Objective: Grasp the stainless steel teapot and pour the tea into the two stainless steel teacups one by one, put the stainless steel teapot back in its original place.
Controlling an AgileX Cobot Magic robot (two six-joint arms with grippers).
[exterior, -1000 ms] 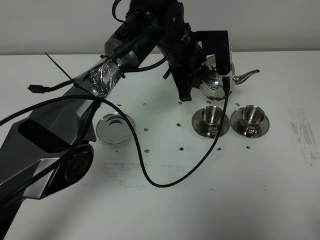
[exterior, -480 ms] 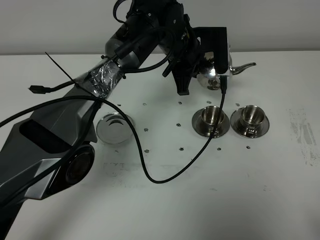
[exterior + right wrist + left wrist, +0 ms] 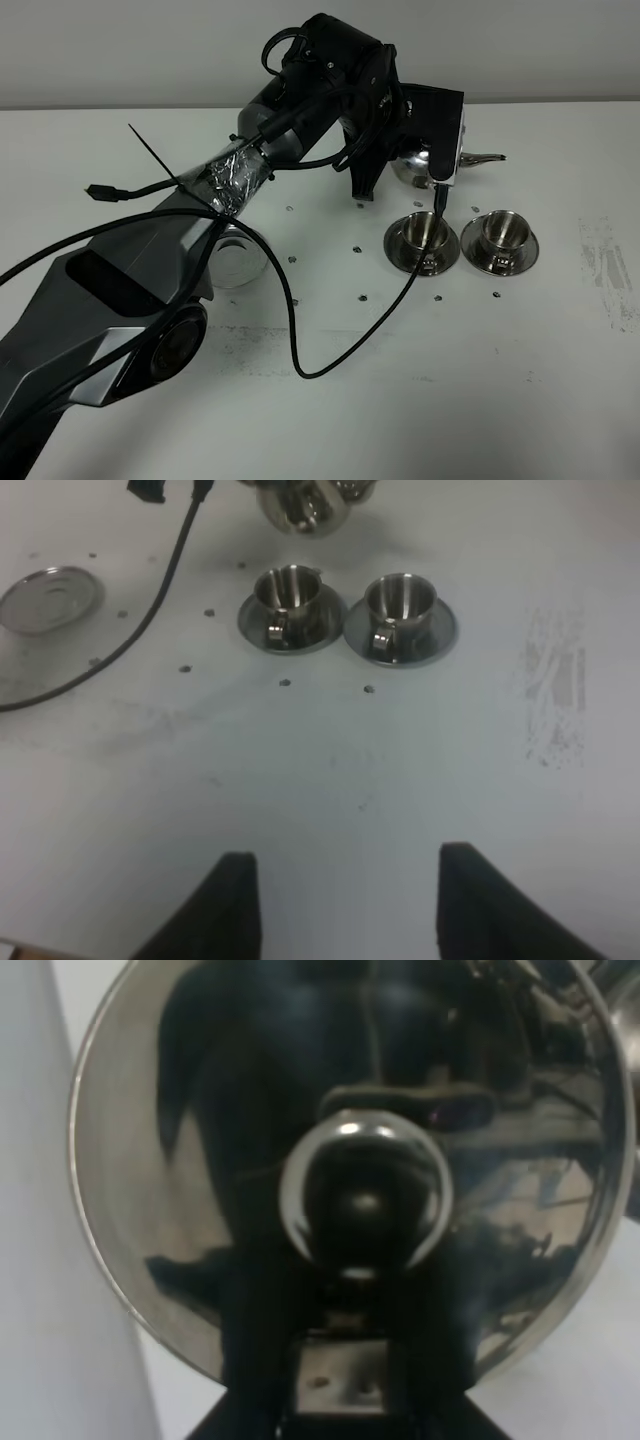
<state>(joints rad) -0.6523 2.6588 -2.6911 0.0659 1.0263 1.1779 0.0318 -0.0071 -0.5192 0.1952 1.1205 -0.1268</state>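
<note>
My left gripper is shut on the handle of the stainless steel teapot and holds it in the air behind the two stainless steel teacups. The thin spout points right, above and behind the right teacup. The left teacup stands just in front of the pot. In the left wrist view the teapot's lid and knob fill the frame. The steel disc, the original place, is partly hidden by the left arm. My right gripper is open over bare table. The tea is hidden.
A black cable loops from the left arm across the table in front of the left teacup. The right wrist view shows both teacups, the disc and scuff marks on the white table.
The left arm lowered the teapot a little and turned it, bringing the spout lower, behind the cups. The arm now covers part of the disc.
</note>
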